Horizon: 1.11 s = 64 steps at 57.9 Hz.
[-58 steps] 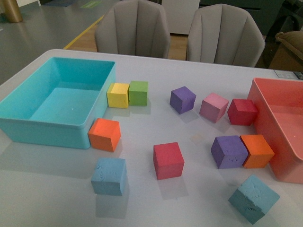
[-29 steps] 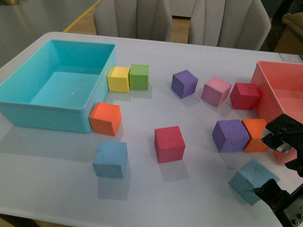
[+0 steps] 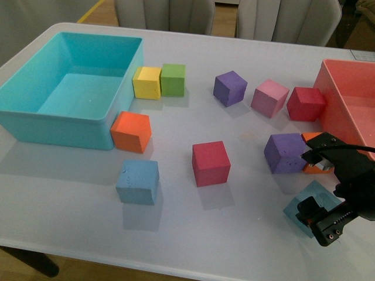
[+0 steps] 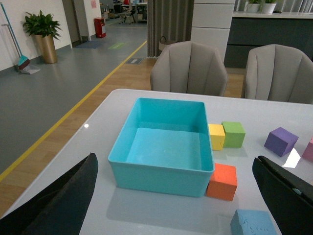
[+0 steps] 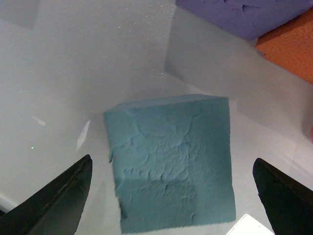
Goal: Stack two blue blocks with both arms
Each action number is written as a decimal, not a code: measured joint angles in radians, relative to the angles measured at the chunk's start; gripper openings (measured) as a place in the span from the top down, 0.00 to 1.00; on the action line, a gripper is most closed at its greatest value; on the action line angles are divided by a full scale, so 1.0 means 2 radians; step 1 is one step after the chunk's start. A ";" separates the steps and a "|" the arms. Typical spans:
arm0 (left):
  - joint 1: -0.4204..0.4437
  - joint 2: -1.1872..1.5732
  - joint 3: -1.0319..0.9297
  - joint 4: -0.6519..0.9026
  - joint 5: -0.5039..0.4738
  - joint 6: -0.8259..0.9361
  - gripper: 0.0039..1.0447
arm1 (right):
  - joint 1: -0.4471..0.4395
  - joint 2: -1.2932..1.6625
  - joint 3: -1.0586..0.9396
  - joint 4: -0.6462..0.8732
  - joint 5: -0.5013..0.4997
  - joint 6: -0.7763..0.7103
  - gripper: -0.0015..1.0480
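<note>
Right hand (image 3: 309, 185) lower, now straddling blue block (image 3: 314, 196), jaws apart

Near-left blue block (image 3: 137, 182): bare table (image 3: 246, 228) on all four sides. Nearest things are the orange cube (image 3: 131, 132) beyond it, apart, and the red cube (image 3: 211, 163) to its right, well apart. There is a wide lane between those two.

The turquoise bin (image 3: 58, 132) walls off the far left. The yellow cube (image 3: 147, 82) and green cube (image 3: 173, 79) sit side by side just beside its right wall.

Near-right blue block (image 3: 303, 204): tight on the far side. The purple cube (image 3: 285, 153) and a second orange cube (image 3: 319, 168) stand together just beyond it. The pink bin (image 3: 345, 117) closes off the right.

The right gripper (image 3: 319, 190) straddles this block with its jaws wide. The right wrist view shows bare table between the block and the fingers (image 5: 58, 205) on either side.
</note>
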 joint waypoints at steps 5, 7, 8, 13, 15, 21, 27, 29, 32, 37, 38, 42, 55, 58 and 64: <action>0.000 0.000 0.000 0.000 0.000 0.000 0.08 | 0.004 0.022 0.011 -0.010 0.005 0.001 0.13; 0.000 0.000 0.000 0.000 0.000 0.000 0.08 | 0.006 0.025 0.011 -0.012 0.004 0.000 0.17; 0.000 0.000 0.000 0.000 0.000 0.000 0.08 | 0.006 0.025 0.011 -0.012 0.004 -0.001 0.19; 0.000 0.000 0.000 0.000 0.000 0.000 0.08 | 0.007 0.026 0.011 -0.019 -0.003 -0.008 0.31; 0.000 0.000 0.000 0.000 0.000 0.000 0.08 | 0.007 0.023 0.011 -0.020 -0.007 -0.014 0.39; 0.000 0.000 0.000 0.000 0.000 0.000 0.08 | 0.006 0.002 0.006 -0.033 -0.020 -0.032 0.50; 0.000 0.000 0.000 0.000 0.000 0.000 0.08 | 0.004 -0.031 0.002 -0.048 -0.036 -0.048 0.54; 0.000 0.000 0.000 0.000 0.000 0.000 0.08 | 0.004 -0.043 0.003 -0.055 -0.046 -0.051 0.55; 0.000 0.000 0.000 0.000 0.000 0.000 0.08 | 0.008 -0.061 0.010 -0.063 -0.056 -0.052 0.56; 0.000 0.000 0.000 0.000 0.000 0.000 0.08 | 0.022 -0.070 0.039 -0.069 -0.060 -0.041 0.57; 0.000 0.000 0.000 0.000 0.000 0.000 0.08 | 0.027 -0.070 0.051 -0.071 -0.060 -0.035 0.57; 0.000 0.000 0.000 0.000 0.000 0.000 0.08 | 0.044 -0.064 0.092 -0.076 -0.056 -0.009 0.57; 0.000 0.000 0.000 0.000 0.000 0.000 0.08 | 0.099 0.005 0.247 -0.123 -0.011 0.065 0.58; 0.000 0.000 0.000 0.000 0.000 0.000 0.08 | 0.111 0.031 0.286 -0.139 -0.006 0.076 0.58; 0.000 0.000 0.000 0.000 0.000 0.000 0.08 | 0.124 0.077 0.351 -0.168 0.003 0.093 0.58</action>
